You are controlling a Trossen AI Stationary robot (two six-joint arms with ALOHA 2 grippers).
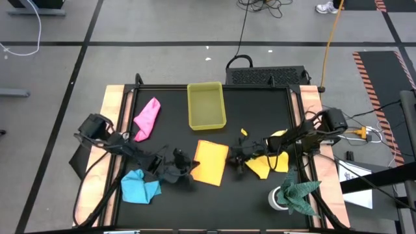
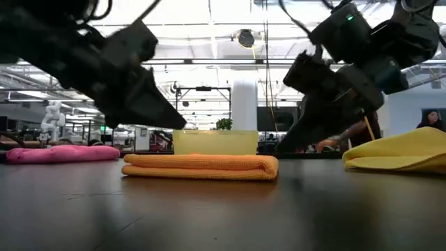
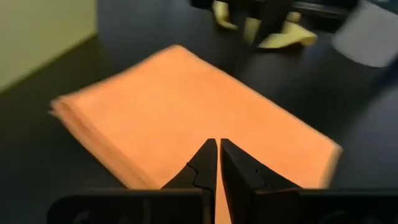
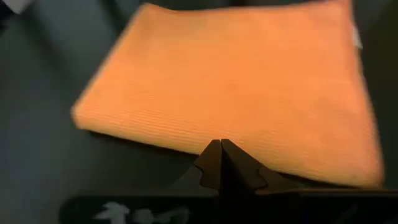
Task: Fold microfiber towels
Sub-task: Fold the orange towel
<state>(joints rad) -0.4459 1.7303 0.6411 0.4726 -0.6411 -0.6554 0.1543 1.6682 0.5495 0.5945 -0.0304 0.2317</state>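
1. The bench [image 1: 260, 188] has a dark top with pale wooden edges; no brand, label or other writing can be read anywhere.
2. A translucent yellow tray [image 1: 206, 105] stands at the far middle of the bench.
3. The orange towel [image 1: 210, 162] lies flat at the bench's middle, folded into a neat rectangle with layered edges; the low view shows it as a low, even stack [image 2: 201, 166] in front of the tray.
4. The yellow towel [image 1: 268, 160] lies loosely folded to the right of the orange one, under the right arm.
5. The light blue towel [image 1: 139, 186] sits crumpled at the near left, and the pink towel [image 1: 147, 118] lies bunched at the far left.
6. A green-leaved plant stands in a white pot at the near right.
7. The left hand [image 3: 218, 163] is at the orange towel's left edge, fingers closed together, holding nothing.
8. The right hand [image 4: 220, 160] is at the towel's right edge, fingers likewise pressed together and empty.
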